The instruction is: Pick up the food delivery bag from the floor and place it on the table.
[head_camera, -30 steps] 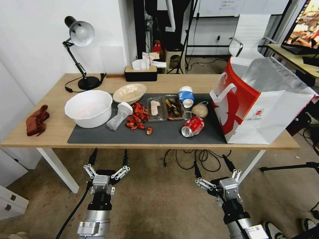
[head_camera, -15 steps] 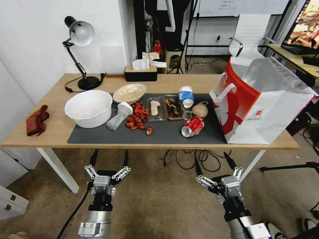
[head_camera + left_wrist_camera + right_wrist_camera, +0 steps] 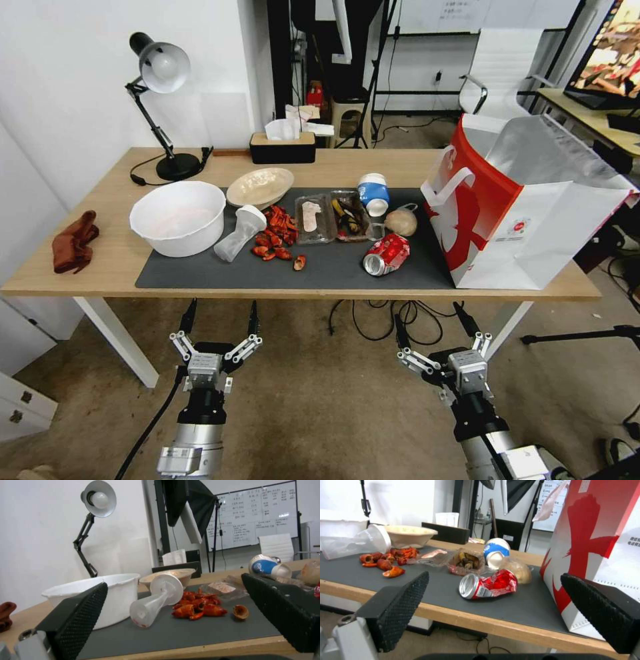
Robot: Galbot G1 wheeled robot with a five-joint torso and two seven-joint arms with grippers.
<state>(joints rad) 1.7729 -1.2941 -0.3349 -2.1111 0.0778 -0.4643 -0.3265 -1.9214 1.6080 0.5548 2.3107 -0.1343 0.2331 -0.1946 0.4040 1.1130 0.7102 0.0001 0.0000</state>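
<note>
A: Nearest in, the left gripper [image 3: 220,317] is being held below the table's front edge, fingers spread wide, nothing gripped or touched.

B: The right gripper [image 3: 433,323] is being carried likewise, jaws wide apart and empty, out over bare floor [image 3: 313,400].

A: Beyond them, the table [image 3: 113,257] is being crowded: a white bowl [image 3: 178,217], crayfish shells [image 3: 275,233] and a crushed red can [image 3: 385,254] are being kept on the dark mat [image 3: 333,267].

B: The food delivery bag [image 3: 520,207] is being seen upright on the table's right end, its base close to the front edge, just beside the can.

A: Farther back, a desk lamp [image 3: 159,73] is being backed by the wall.
</note>
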